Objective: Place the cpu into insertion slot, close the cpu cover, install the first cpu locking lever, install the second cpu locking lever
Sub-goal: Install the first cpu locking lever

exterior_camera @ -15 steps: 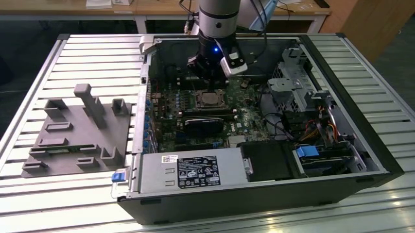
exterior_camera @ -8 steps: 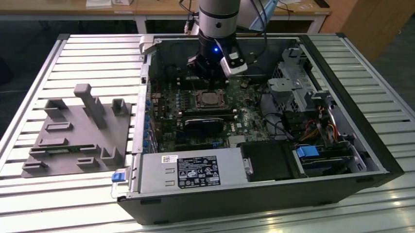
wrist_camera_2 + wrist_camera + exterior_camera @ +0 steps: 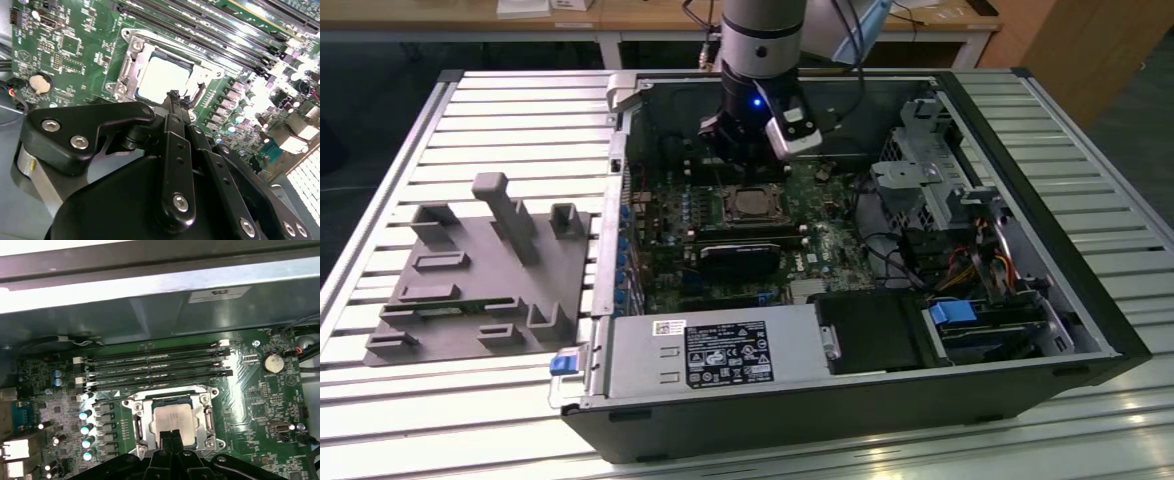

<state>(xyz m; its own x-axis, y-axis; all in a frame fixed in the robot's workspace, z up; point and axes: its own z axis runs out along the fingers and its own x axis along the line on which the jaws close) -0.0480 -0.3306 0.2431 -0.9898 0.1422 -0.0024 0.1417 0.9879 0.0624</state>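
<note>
The cpu (image 3: 172,416) lies flat in the insertion slot (image 3: 754,205), its pale silver top showing in both wrist views (image 3: 161,80). The cpu cover (image 3: 206,416) lies down around it as a silvery frame (image 3: 131,64), with the chip showing through its square window. My gripper (image 3: 171,433) hangs just over the near edge of the socket, fingers pressed together with nothing between them (image 3: 173,95). In the exterior view the gripper (image 3: 750,178) stands straight above the socket. A thin silvery lever (image 3: 199,93) lies flat beside the frame; whether it is latched I cannot tell.
Several long black memory slots (image 3: 155,365) run beside the socket. A black heatsink-like block (image 3: 736,258) sits nearer the power supply (image 3: 707,352). Drive cages and cables (image 3: 947,190) crowd the exterior view's right. A grey fixture (image 3: 480,270) rests outside the case.
</note>
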